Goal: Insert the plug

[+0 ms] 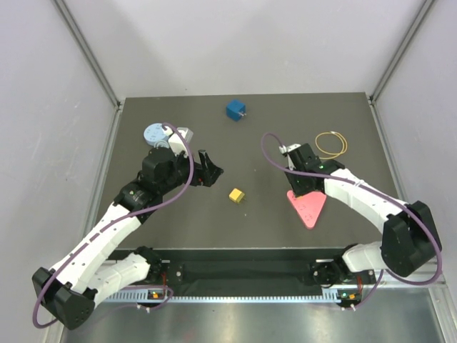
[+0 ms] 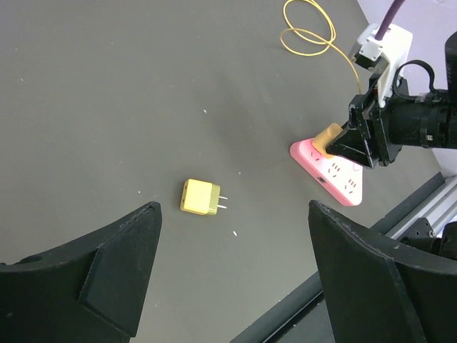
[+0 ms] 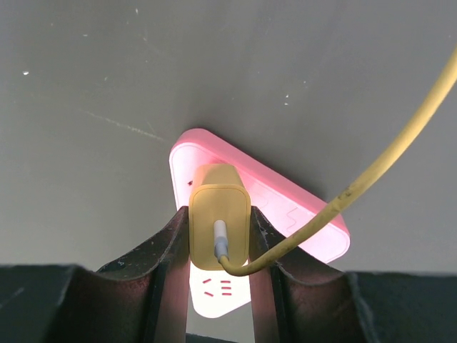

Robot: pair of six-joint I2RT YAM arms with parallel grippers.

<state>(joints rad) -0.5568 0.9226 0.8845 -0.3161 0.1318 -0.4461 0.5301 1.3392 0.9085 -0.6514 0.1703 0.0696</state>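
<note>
At four o'clock from the middle of the table (image 1: 271,143), the right gripper (image 3: 219,230) pinches the yellow plug (image 3: 218,204) by its flat sides at the pink power strip (image 3: 285,200); the plug looks light, rigid and cable-tugged, while the left gripper (image 2: 234,214) stands spread.

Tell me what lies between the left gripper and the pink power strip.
A loose yellow adapter lies between the left gripper and the pink power strip; the rest is bare. Top and left wrist views show it.

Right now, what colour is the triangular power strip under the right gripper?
Pink. The power strip shows best in the right wrist view.
</note>
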